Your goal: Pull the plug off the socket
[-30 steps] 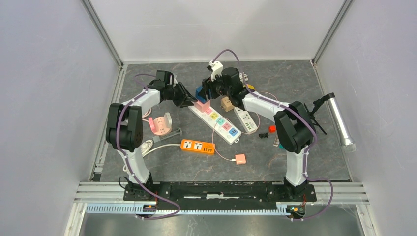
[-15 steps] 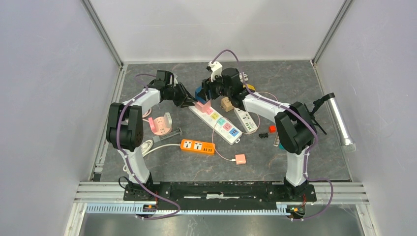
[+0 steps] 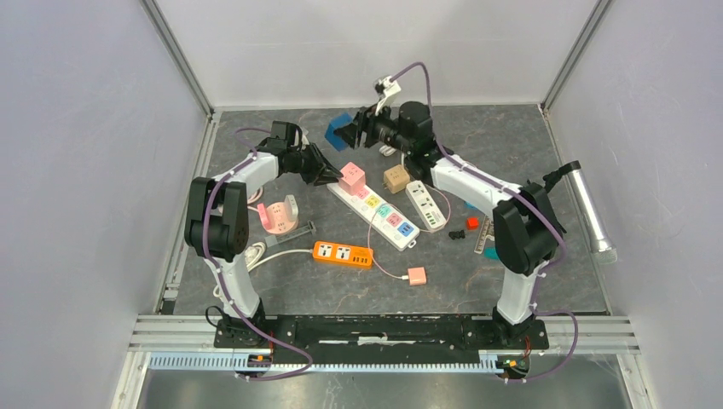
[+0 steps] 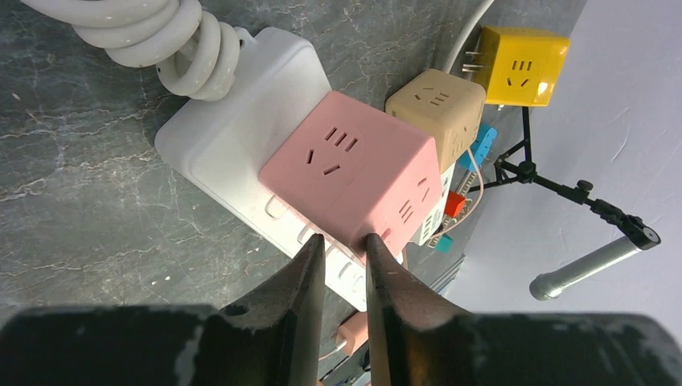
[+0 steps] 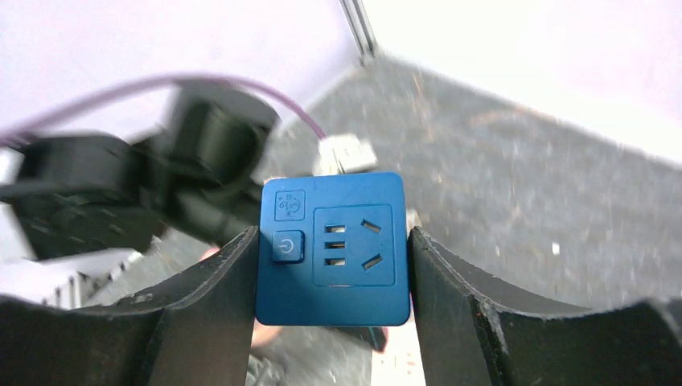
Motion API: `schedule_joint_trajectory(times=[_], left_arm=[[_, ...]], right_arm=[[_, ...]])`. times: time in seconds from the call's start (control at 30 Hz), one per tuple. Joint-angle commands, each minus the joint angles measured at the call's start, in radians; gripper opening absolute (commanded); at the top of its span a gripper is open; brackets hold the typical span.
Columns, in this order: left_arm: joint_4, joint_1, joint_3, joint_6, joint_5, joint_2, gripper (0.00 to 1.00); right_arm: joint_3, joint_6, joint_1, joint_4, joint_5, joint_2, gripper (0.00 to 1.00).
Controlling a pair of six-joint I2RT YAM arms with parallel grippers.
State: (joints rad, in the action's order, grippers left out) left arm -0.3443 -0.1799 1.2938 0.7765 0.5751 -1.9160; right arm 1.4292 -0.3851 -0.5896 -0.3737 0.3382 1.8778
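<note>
A blue cube plug point(image 3: 339, 132) is clamped between my right gripper's point(image 3: 349, 131) fingers, held in the air near the back of the table, free of any socket. In the right wrist view the blue cube point(image 5: 330, 249) fills the gap of that gripper point(image 5: 331, 241). A pink cube adapter point(image 3: 353, 178) sits plugged into the far end of a white power strip point(image 3: 401, 239). My left gripper point(image 3: 331, 177) is shut, its tips against the pink cube's point(image 4: 354, 173) lower edge and the strip point(image 4: 233, 137); in the left wrist view the gripper point(image 4: 344, 241) shows only a thin gap.
A beige cube point(image 3: 395, 179) and a second white strip point(image 3: 426, 204) lie right of the first strip. An orange strip point(image 3: 343, 254), a small pink adapter point(image 3: 416, 275), a pink holder point(image 3: 277, 215) and a silver cylinder point(image 3: 591, 213) lie around. A yellow cube point(image 4: 519, 64) shows in the left wrist view.
My right gripper has lifted the blue cube up and back, away from the pink cube it sat against. My left gripper has stayed at the strip.
</note>
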Motion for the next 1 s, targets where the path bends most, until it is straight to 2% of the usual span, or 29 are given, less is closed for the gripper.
schedule_joint_trajectory(times=[0.0, 0.23, 0.43, 0.6, 0.7, 0.87, 0.97], left_arm=[[-0.24, -0.009, -0.089, -0.126, -0.254, -0.129, 0.3], [-0.224, -0.009, -0.074, -0.129, -0.24, -0.094, 0.31], [-0.193, -0.009, 0.001, -0.134, -0.188, -0.023, 0.39], [-0.202, -0.006, 0.109, -0.149, -0.152, 0.023, 0.56], [-0.262, 0.003, 0.178, -0.169, -0.16, 0.037, 0.68], [-0.285, 0.014, 0.175, -0.178, -0.206, 0.104, 0.8], [-0.3, 0.016, 0.163, -0.191, -0.247, 0.14, 0.99]], right_arm=[[0.085, -0.083, 0.014, -0.184, 0.057, -0.082, 0.0], [0.024, -0.033, 0.037, -0.146, -0.025, -0.118, 0.0], [-0.016, -0.041, 0.086, -0.103, -0.08, -0.112, 0.0], [-0.023, -0.069, 0.118, -0.084, -0.079, -0.046, 0.0], [0.0, -0.088, 0.13, -0.055, -0.058, 0.022, 0.01], [0.006, -0.13, 0.14, -0.071, -0.016, 0.115, 0.08], [0.036, -0.133, 0.141, -0.063, 0.006, 0.171, 0.13]])
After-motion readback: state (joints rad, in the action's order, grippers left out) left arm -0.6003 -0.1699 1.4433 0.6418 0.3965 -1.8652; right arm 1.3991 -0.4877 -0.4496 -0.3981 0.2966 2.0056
